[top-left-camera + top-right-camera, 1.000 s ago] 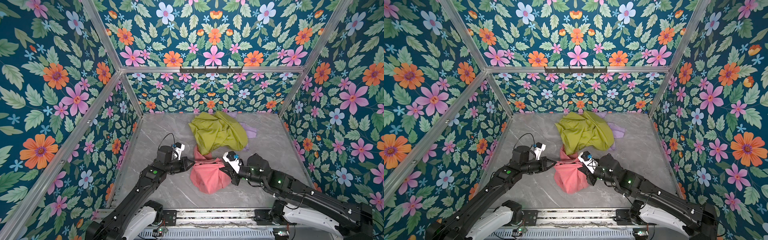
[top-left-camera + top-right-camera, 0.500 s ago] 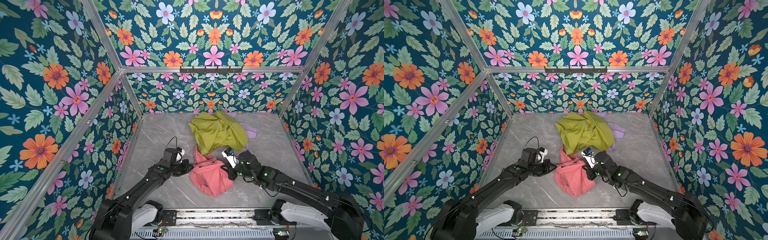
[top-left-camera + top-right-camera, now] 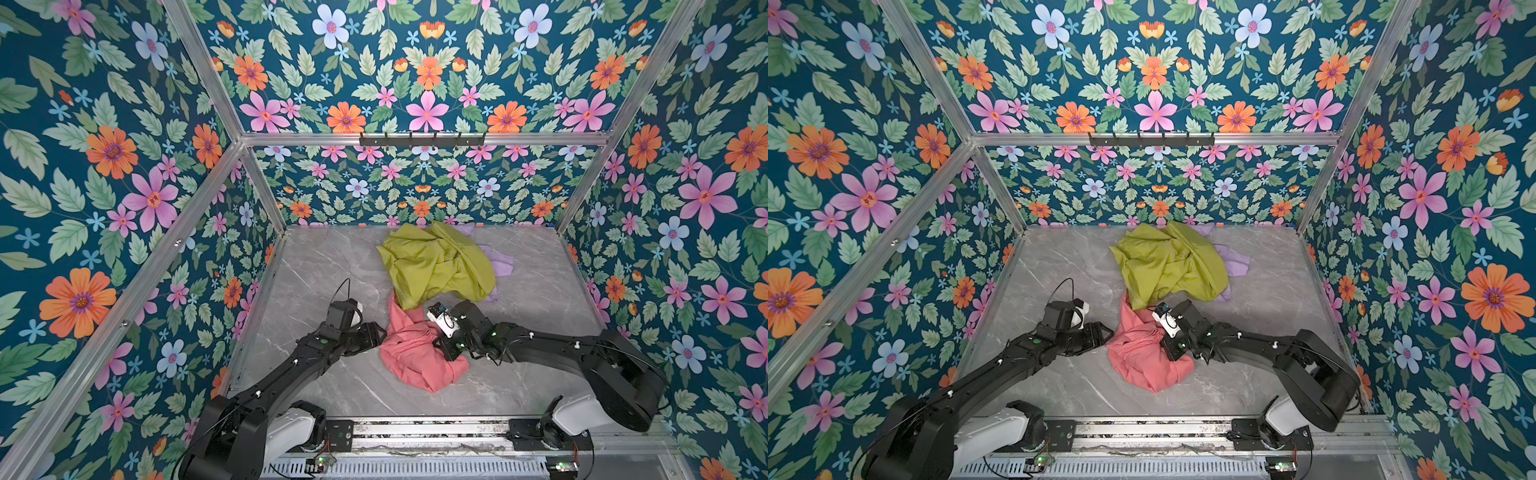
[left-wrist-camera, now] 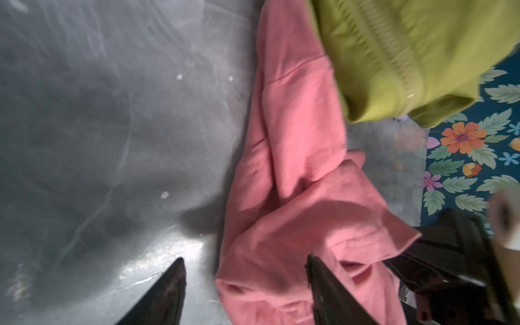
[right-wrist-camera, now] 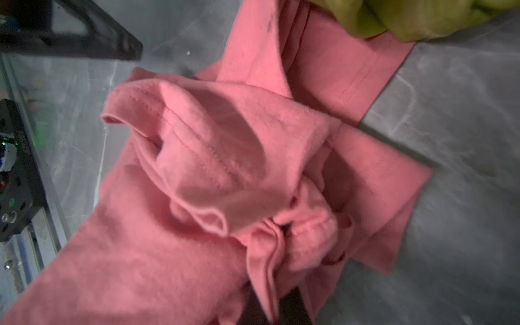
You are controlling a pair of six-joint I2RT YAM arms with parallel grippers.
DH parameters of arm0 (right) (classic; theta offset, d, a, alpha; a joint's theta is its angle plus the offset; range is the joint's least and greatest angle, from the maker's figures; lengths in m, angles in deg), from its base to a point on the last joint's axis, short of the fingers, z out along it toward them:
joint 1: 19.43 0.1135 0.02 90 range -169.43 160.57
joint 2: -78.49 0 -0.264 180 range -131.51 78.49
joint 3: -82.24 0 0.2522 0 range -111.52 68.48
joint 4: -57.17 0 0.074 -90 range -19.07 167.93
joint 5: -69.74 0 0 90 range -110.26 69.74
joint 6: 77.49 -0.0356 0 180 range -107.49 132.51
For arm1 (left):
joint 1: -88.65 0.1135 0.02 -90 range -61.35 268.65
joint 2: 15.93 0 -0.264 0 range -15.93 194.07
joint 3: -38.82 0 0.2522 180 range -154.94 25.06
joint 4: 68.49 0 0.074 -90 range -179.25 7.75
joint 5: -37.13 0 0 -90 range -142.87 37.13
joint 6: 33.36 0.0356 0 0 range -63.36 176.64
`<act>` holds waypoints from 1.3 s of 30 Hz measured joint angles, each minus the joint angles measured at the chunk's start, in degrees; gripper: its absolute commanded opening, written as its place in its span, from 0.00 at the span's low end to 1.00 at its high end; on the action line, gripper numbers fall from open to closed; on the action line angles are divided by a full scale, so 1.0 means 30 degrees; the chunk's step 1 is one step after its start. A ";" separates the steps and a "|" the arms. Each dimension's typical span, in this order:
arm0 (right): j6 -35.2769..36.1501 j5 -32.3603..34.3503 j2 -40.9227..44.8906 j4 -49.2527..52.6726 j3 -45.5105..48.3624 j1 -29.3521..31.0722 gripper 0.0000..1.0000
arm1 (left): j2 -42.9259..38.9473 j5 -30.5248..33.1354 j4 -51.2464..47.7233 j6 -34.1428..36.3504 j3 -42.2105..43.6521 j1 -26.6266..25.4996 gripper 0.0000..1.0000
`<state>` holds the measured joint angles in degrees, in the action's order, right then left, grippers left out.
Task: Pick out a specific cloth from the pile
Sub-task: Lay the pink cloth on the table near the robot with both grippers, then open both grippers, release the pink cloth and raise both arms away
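No brand, label or writing can be read on any cloth or on either arm; the small green lights on the arm housings are too small to tell more. The cloth (image 3: 415,353) lies crumpled on the grey marbled table (image 3: 324,270) toward the front middle, its far end tucked under the near edge of the olive-green cloth (image 3: 436,262), so part of it is hidden. The lilac-purple cloth (image 3: 500,264) shows only as a strip and a small corner from beneath the green one at the back of the pile (image 3: 1173,266). In the left wrist view the left gripper (image 4: 244,281) has its two dark fingers spread apart, one over bare table and the other over the pink fabric (image 4: 295,168); the cloth's edge lies between them and neither finger pinches it, so this gripper is released. In both top views the left arm stretches low from the front rail toward the cloth's left edge, its tips hard to make out against the fabric. The right gripper (image 3: 441,338) is clenched on a bunched fold of the cloth: in the right wrist view gathered pink folds (image 5: 275,233) converge at the fingers, which are almost wholly buried and cut off by the frame edge. The right arm reaches in low from the right, its wrist pressed against the cloth's right side.
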<state>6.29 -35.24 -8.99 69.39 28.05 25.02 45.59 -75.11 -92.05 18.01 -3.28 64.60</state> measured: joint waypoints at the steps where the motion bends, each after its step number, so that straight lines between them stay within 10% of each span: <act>1: 0.0197 -0.0131 -0.0393 0.0000 -0.0204 0.0000 0.07 | -0.0423 0.0372 -0.0284 0.0102 -0.0299 0.0007 0.88; 39: 0.5479 -0.4838 -0.7708 -0.2302 -0.6069 0.3577 0.34 | -0.1851 0.1508 -0.2149 0.1829 -0.1392 0.5391 0.83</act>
<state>22.73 -49.75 -32.11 62.48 9.85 35.75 40.04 -70.58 -98.50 23.50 -7.46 80.77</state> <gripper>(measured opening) 0.312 0.836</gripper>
